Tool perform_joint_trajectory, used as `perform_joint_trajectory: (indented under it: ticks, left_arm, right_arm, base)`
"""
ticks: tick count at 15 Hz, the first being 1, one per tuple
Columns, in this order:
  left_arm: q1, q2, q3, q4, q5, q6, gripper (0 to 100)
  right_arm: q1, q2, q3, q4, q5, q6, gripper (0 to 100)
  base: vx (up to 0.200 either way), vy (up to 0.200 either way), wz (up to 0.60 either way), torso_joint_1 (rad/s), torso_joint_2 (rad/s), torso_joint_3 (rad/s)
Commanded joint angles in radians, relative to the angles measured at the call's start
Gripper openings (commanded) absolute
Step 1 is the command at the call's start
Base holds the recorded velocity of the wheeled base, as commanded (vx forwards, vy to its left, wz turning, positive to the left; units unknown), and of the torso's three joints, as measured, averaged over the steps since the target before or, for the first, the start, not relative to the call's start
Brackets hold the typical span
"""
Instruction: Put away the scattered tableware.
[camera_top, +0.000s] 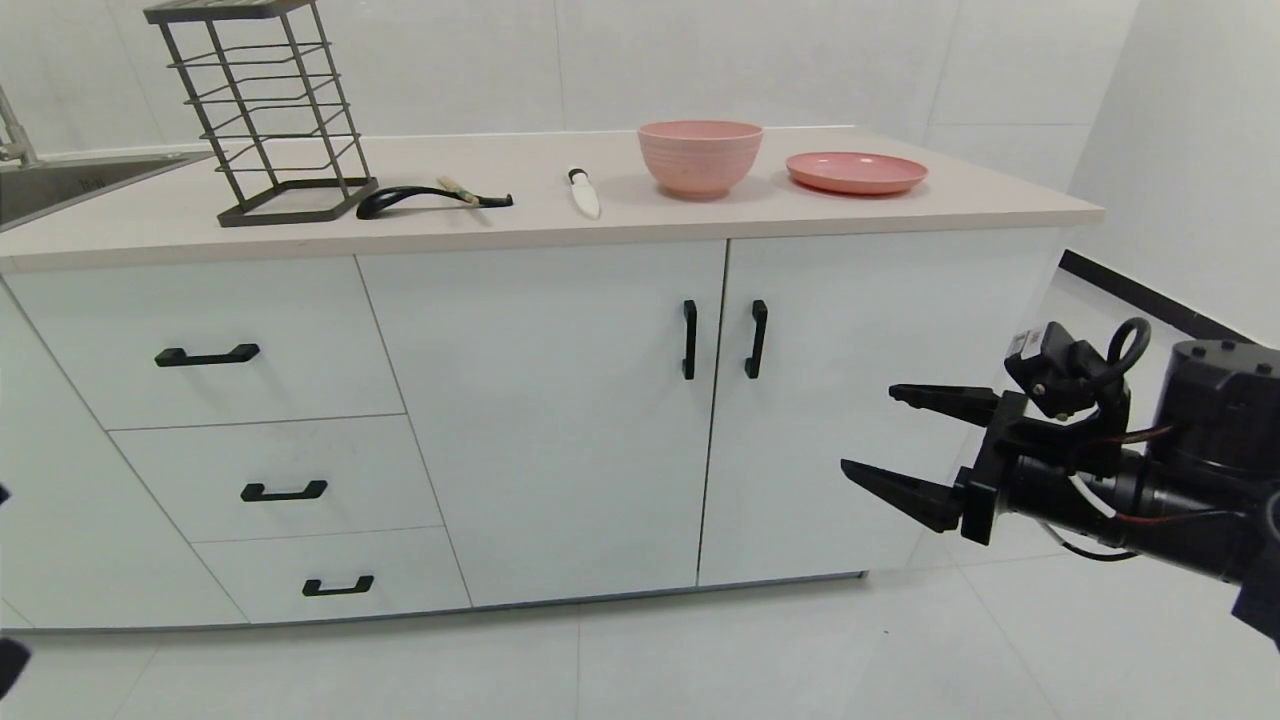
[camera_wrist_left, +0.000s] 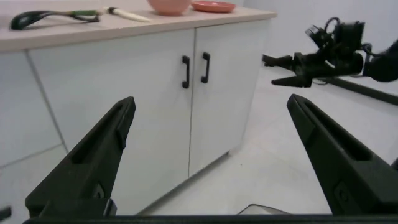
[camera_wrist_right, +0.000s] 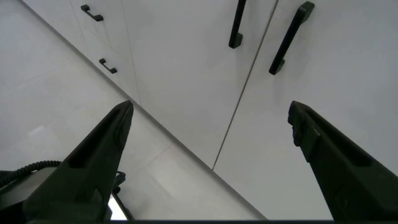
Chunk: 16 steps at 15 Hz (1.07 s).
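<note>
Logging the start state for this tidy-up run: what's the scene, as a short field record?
counter: wire rack, black ladle, white knife, pink bowl, pink plate, from the robot's left to right
cabinet: fully shut
left end effector: open, empty
right end effector: open, empty, low, facing the cabinet

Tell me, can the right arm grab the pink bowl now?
Probably not yet. The right gripper hangs open down by the cabinet doors, well below the counter where the pink bowl sits. Nothing blocks the way; the arm would need to lift first.
</note>
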Motion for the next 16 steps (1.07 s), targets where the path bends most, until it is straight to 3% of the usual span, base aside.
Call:
perform_joint_trajectory:
  ticks: [1, 3, 5, 7, 9, 11, 12, 14, 16]
  left_arm:
    - [-0.039, 0.227, 0.003, -0.106, -0.099, 0.067, 100]
    - [-0.03, 0.287, 0.021, -0.103, -0.192, 0.107, 100]
    - [-0.031, 0.362, 0.059, -0.106, -0.237, 0.179, 100]
    - [-0.025, 0.416, 0.058, -0.105, -0.226, 0.222, 100]
    - [-0.036, 0.515, 0.001, -0.111, -0.183, 0.237, 100]
    - [-0.05, 0.589, -0.059, -0.12, -0.186, 0.283, 100]
    - [-0.07, 0.649, -0.102, -0.134, -0.188, 0.334, 100]
    - [-0.12, 0.725, -0.122, -0.168, -0.188, 0.389, 100]
    - [-0.177, 0.836, -0.119, -0.264, -0.189, 0.401, 100]
  right_arm:
    - [-0.001, 0.002, 0.002, -0.001, 0.0, -0.003, 100]
    - [-0.001, 0.011, 0.003, -0.001, 0.001, -0.003, 100]
    - [-0.001, 0.016, 0.009, -0.004, 0.011, 0.0, 100]
    - [-0.001, 0.016, 0.012, -0.004, 0.011, 0.0, 100]
    - [-0.014, 0.019, 0.019, -0.004, 0.011, 0.0, 100]
    - [-0.023, 0.029, 0.019, -0.012, 0.015, 0.002, 100]
    - [-0.031, 0.048, 0.014, -0.024, 0.058, 0.003, 100]
    - [-0.041, 0.077, 0.012, -0.047, 0.1, 0.003, 100]
    - [-0.044, 0.115, 0.0, -0.081, 0.106, 0.005, 100]
  base:
    - [0.0, 0.0, 0.0, 0.0, 0.0, 0.0]
    - [0.0, 0.0, 0.0, 0.0, 0.0, 0.0]
    - [0.0, 0.0, 0.0, 0.0, 0.0, 0.0]
    - [0.0, 0.0, 0.0, 0.0, 0.0, 0.0]
    - [0.0, 0.0, 0.0, 0.0, 0.0, 0.0]
    - [0.0, 0.0, 0.0, 0.0, 0.0, 0.0]
    - [0.0, 0.0, 0.0, 0.0, 0.0, 0.0]
    - [0.0, 0.0, 0.0, 0.0, 0.0, 0.0]
    - [0.0, 0.0, 0.0, 0.0, 0.0, 0.0]
